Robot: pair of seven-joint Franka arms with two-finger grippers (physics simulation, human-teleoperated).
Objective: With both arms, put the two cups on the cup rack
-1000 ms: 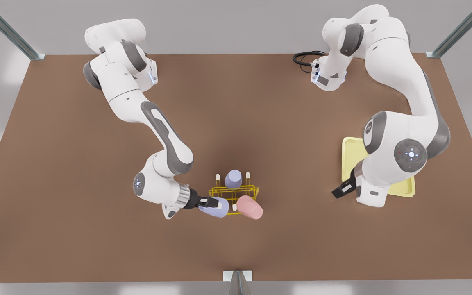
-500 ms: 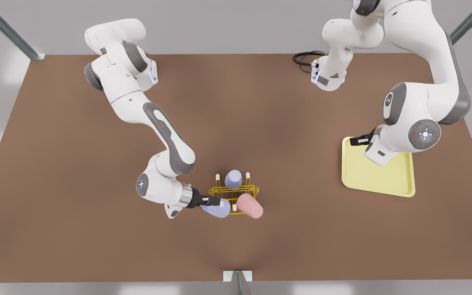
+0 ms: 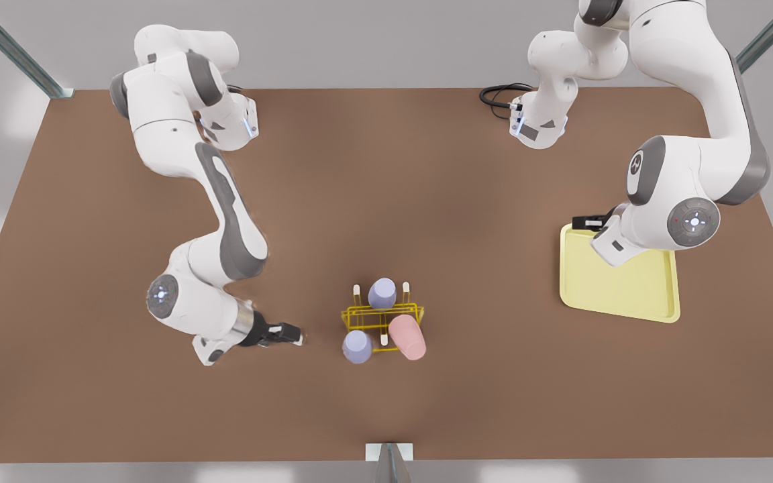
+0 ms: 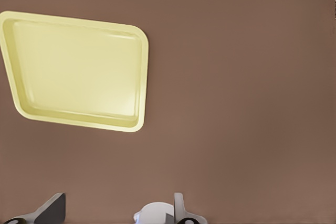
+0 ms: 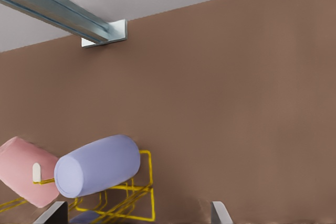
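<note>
The yellow wire cup rack (image 3: 415,310) stands at the table's front centre. A lavender-blue cup (image 3: 357,347) sits on its front peg toward the front view's left, and a salmon pink cup (image 3: 408,337) leans on the peg beside it. A second lavender-blue cup (image 3: 382,293) rests on a back peg. My right gripper (image 3: 292,333) is open, empty and a short way off the rack toward the front view's left. The right wrist view shows the lavender-blue cup (image 5: 97,165), the pink cup (image 5: 23,177) and the rack (image 5: 151,192). My left gripper (image 3: 578,221) hangs open over the tray's far corner.
A pale yellow flat tray (image 3: 661,312) lies at the front view's right, also under the left wrist view's open fingers (image 4: 178,208) as tray (image 4: 142,77). A black cable (image 3: 497,94) coils at the back. A metal bracket (image 3: 390,453) sits at the front edge.
My right gripper let go of the lavender-blue cup and drew back toward the front view's left; the cup now sits on its peg. The left arm rose from the tray's front.
</note>
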